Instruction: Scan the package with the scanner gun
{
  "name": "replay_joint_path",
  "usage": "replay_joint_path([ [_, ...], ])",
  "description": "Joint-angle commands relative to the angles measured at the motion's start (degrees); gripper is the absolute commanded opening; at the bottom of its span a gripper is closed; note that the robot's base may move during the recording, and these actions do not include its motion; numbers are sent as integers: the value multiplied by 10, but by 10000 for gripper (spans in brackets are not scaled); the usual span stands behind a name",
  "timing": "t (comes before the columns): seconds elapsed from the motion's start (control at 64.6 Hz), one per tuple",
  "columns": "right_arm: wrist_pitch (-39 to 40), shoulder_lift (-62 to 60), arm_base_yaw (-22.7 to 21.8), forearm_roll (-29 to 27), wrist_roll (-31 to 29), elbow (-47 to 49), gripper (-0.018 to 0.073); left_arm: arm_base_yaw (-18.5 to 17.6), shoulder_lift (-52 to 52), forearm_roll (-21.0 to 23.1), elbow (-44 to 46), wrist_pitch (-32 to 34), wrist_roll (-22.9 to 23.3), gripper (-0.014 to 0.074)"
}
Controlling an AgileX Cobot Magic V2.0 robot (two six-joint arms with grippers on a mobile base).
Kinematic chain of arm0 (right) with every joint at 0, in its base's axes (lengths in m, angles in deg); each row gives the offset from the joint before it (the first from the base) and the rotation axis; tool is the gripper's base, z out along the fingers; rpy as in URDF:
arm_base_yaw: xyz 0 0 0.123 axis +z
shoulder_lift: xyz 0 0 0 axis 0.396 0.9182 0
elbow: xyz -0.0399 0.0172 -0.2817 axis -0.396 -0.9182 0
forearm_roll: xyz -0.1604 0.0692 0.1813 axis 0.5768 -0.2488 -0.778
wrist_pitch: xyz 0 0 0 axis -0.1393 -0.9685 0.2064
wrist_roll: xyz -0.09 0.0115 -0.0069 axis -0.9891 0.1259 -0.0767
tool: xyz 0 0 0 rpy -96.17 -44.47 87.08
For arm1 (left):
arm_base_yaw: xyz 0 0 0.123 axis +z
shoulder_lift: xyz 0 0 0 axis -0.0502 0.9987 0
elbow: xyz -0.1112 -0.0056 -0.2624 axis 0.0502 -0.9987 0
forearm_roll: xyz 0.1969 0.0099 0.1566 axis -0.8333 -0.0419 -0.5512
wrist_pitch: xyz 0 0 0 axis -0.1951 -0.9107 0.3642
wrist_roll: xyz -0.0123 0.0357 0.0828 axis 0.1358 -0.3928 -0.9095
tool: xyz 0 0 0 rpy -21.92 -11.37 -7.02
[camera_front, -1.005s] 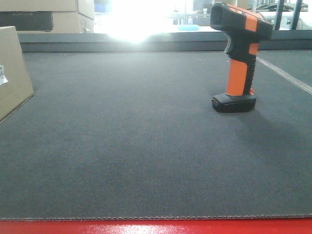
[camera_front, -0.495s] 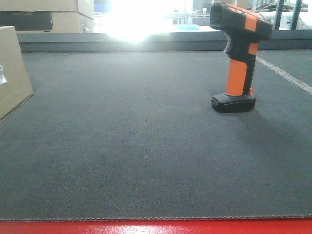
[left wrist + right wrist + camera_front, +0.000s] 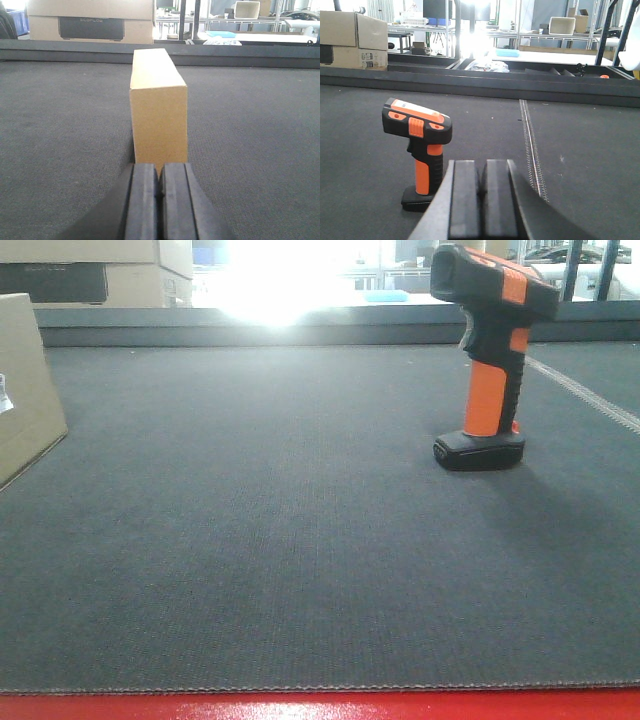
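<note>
The scanner gun (image 3: 490, 360) is stood upright on the dark mat (image 3: 300, 540) at 2 o'clock; the package (image 3: 28, 390) is seen at 9 o'clock. Both the left gripper (image 3: 160, 200) and right gripper (image 3: 481, 205) are pressed together, empty.

I see a wide bare stretch of tabletop (image 3: 280, 540) between the package (image 3: 25, 390) at far left and the scanner (image 3: 490, 360) standing upright at right. Only those two block passage; a raised ledge (image 3: 300, 328) closes off the far edge.
</note>
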Motion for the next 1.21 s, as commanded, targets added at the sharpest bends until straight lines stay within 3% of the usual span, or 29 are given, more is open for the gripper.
replay_joint_path([
  [0.0, 5, -2, -3, 2, 10, -2, -153, 2, -3, -3, 1, 12, 4, -111],
  [0.093, -10, -3, -3, 38, 57, -2, -153, 2, -3, -3, 1, 12, 4, -111],
  [0.201, -27, -18, -3, 116, 152, -5, -153, 2, -3, -3, 1, 12, 4, -111],
  [0.48, 1, -91, -29, 127, 152, -100, -153, 2, -3, -3, 1, 12, 4, -111],
  [0.65, 69, -122, -37, 127, 152, -180, -153, 2, -3, -3, 1, 12, 4, -111],
  [1.191, 62, -127, -36, 127, 152, -181, -153, 2, -3, -3, 1, 12, 4, -111],
])
